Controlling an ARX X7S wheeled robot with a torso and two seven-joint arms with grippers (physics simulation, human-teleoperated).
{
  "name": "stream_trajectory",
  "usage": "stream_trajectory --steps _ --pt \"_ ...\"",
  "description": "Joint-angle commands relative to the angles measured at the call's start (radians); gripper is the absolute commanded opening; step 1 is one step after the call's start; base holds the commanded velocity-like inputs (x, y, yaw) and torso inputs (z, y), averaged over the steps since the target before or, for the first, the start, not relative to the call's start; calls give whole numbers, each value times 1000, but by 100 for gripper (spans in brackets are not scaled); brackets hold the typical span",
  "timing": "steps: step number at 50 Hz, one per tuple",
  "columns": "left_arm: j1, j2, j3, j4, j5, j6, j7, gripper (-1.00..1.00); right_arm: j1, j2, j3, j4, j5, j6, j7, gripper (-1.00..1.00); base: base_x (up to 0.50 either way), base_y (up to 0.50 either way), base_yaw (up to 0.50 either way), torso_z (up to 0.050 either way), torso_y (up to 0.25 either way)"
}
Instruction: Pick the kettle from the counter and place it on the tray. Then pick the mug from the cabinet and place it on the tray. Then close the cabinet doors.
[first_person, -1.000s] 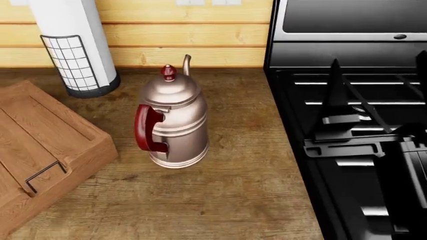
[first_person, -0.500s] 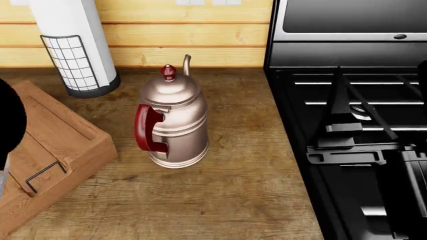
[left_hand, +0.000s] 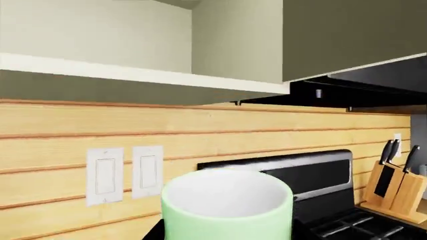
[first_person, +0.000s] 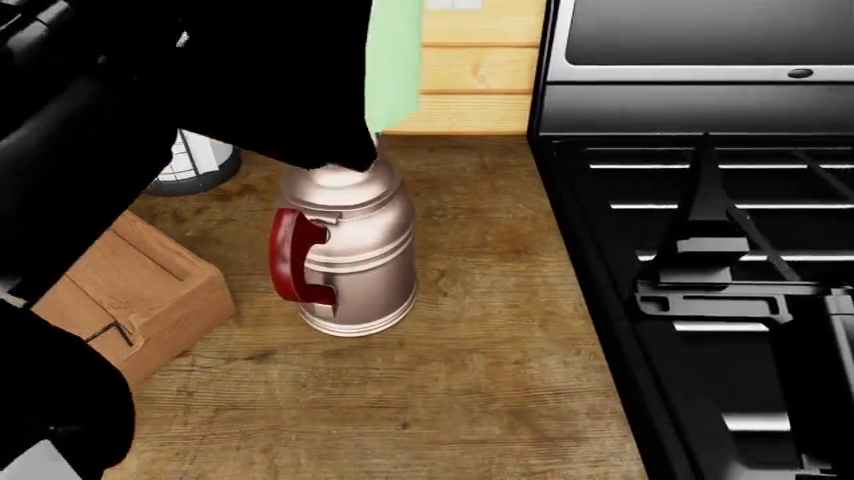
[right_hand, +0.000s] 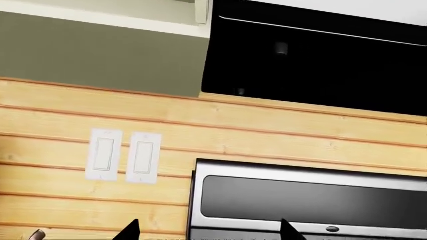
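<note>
Your left hand (left_hand: 227, 235) pinches the pale green mug (left_hand: 227, 207) upright, above the copper kettle (first_person: 350, 255) on the worktop (first_person: 467, 380). The wooden tray (first_person: 134, 290) lies left of the kettle. Your right hand (right_hand: 207, 232) is spread.

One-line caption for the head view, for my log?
Left arm carries the green mug above the copper kettle, which stands on the counter beside the tray.
</note>
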Motion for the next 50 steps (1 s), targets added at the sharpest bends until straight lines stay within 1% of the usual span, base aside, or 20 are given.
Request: stream_trajectory --steps 1,4,8,14,21,40,50 --pt "201 -21 -73 41 38 -83 50 -100 -7 2 -3 16 -2 -6 -3 100 0 0 0 0 0" --pt "201 -47 -100 11 97 -128 73 -100 -9 5 -3 17 -7 -8 -2 100 0 0 0 0 0" --pt "148 -99 -126 -32 149 -152 95 -100 -9 8 -1 18 -7 -10 -1 100 0 0 0 0 0" --pt "95 -168 -129 -56 144 -132 100 -100 2 3 3 13 -9 20 18 100 0 0 0 0 0" --pt "49 -210 -123 -73 141 -109 105 -100 13 -1 9 2 -10 44 39 100 0 52 0 0 0" --pt "69 -250 -105 -47 140 -70 124 -100 8 0 8 3 -19 50 50 100 1 500 0 0 0" --pt "101 -250 -124 -37 183 -82 167 -100 13 9 15 5 -11 43 43 100 1 500 0 0 1"
